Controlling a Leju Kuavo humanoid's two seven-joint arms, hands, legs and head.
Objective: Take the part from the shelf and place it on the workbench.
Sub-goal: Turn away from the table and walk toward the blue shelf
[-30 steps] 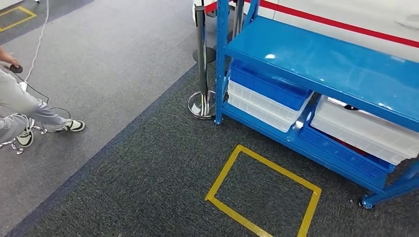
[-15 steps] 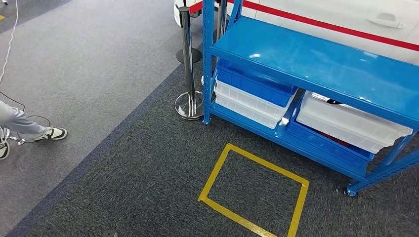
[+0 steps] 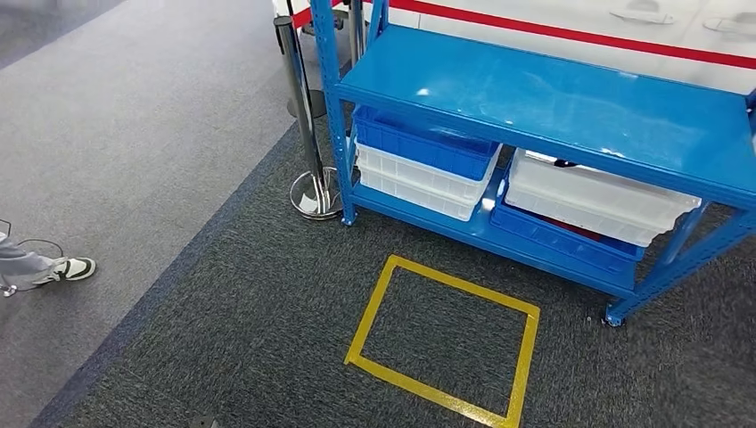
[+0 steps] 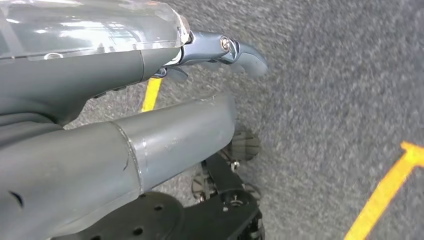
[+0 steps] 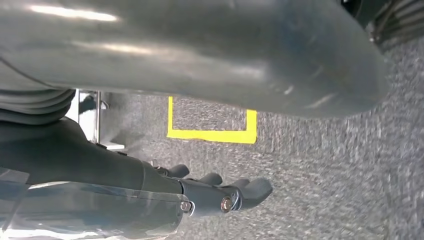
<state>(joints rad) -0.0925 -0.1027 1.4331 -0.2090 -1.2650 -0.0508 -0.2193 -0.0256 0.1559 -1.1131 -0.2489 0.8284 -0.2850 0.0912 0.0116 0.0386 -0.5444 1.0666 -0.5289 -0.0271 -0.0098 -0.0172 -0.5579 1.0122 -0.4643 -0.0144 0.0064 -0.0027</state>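
A blue metal shelf [image 3: 544, 98] stands ahead in the head view, its top board bare. On its lower board sit a blue bin [image 3: 426, 143] stacked on a white bin [image 3: 419, 183], and a white bin [image 3: 597, 201] stacked on a blue one. A small dark thing [image 3: 563, 163] peeks over the far rim of the right white bin; I cannot tell what it is. My left hand [image 4: 150, 65] hangs over the carpet, fingers stretched out and holding nothing. My right hand [image 5: 150, 185] hangs the same way, with nothing in it.
A yellow tape square [image 3: 443, 334] marks the dark carpet in front of the shelf. A chrome stanchion post [image 3: 308, 143] stands at the shelf's left corner. A person's shoe [image 3: 73, 267] shows at the left edge on the lighter grey floor.
The whole picture has shifted: my view has swung to the right, so the shelf and tape square sit further left. The person has slid almost out at the left edge.
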